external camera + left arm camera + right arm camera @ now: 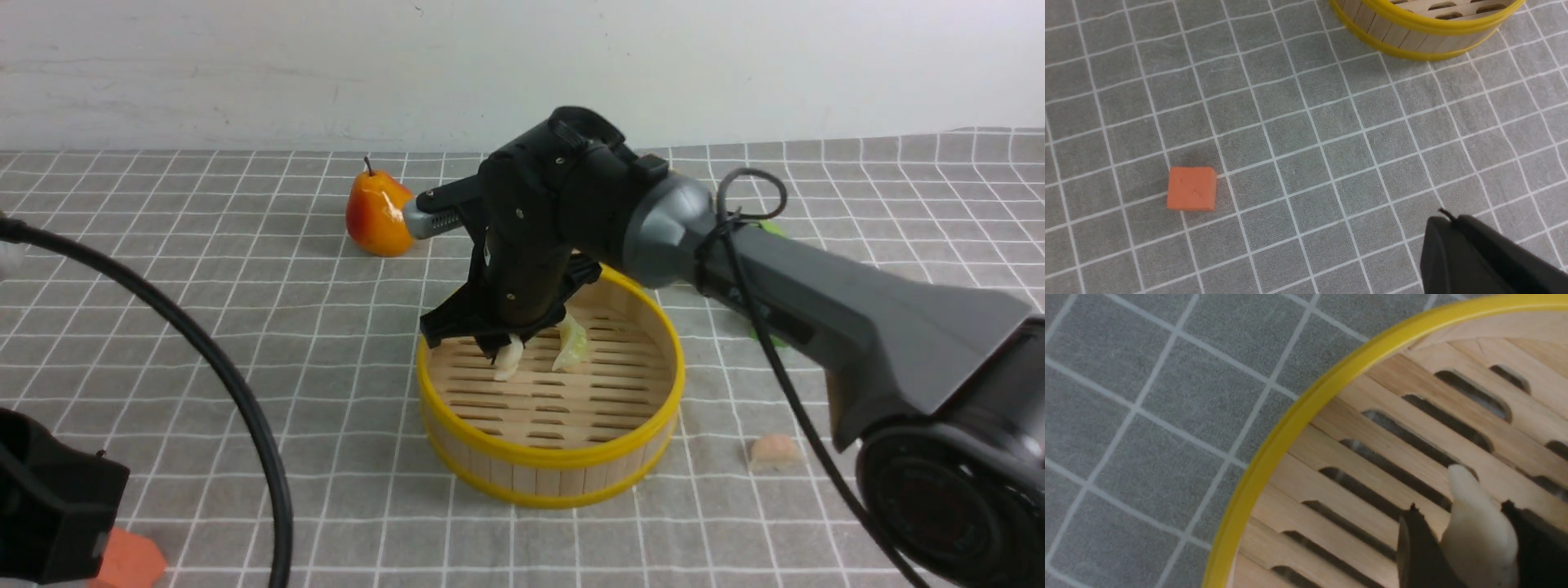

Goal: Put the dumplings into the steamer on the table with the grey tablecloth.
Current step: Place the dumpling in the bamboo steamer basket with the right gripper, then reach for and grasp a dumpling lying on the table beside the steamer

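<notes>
The two black fingers [1419,547] of your right gripper [1459,506] are narrowed around a creamy white crescent-shaped toy dumpling [1478,535], pinching its upper part from both sides. The gripper holds it inside the round bamboo steamer with yellow rims [549,457], low over the left half of the steamer's slatted floor. Whether its tip touches the slats cannot be told. This dumpling hangs with its long axis close to vertical, its narrow end pointing down at the floor and leaning slightly. Just beside it, nearer the steamer's far wall, a pale green crescent toy dumpling [571,347] already rests on the slats. It lies on its side, its long axis running roughly front to back. A pale pink toy dumpling [775,452] lies on the grey tablecloth with a white grid [245,327], outside the steamer, off its right side and apart from its wall. Its long axis runs roughly side to side. As a judgement, one dumpling is in, one is about ready for release, and one is not yet picked up. Your left gripper [1474,253] shows only as a dark edge, well apart from the steamer on its near left side, near a small orange block [1192,188]. Its fingers are closed.
</notes>
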`<action>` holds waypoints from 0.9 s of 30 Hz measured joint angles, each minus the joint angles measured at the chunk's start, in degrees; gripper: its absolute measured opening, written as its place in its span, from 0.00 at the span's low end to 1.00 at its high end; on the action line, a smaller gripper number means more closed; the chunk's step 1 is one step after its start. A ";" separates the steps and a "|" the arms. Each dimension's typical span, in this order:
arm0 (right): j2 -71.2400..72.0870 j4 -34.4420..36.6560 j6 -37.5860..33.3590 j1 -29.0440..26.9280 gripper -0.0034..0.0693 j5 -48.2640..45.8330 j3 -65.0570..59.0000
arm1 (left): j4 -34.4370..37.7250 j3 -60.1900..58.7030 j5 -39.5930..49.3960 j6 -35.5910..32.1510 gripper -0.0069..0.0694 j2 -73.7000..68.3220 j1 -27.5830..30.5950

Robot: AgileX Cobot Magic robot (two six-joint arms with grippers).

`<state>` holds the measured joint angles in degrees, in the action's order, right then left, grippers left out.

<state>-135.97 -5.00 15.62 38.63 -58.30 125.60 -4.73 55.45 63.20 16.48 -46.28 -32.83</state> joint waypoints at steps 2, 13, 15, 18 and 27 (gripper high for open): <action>-0.74 0.00 0.00 0.00 0.41 -0.11 0.43 | 0.00 0.00 0.00 0.00 0.10 0.00 0.00; 5.62 1.71 -5.46 -0.04 0.74 -11.12 6.38 | 0.00 0.00 -0.41 0.00 0.11 0.00 0.00; 9.66 1.82 -8.20 -0.29 0.75 -12.08 6.00 | 0.00 0.00 -0.52 0.00 0.11 0.00 0.00; 16.38 1.95 -11.12 -1.19 0.75 -12.35 2.03 | 0.00 0.00 -1.27 0.00 0.12 0.00 0.00; 31.47 2.23 -13.61 -12.85 0.72 -11.80 -30.99 | 0.00 0.00 -1.96 0.00 0.13 0.00 0.00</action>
<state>-104.50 -2.77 2.01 25.77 -70.10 94.60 -4.73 55.45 61.23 16.48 -46.28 -32.83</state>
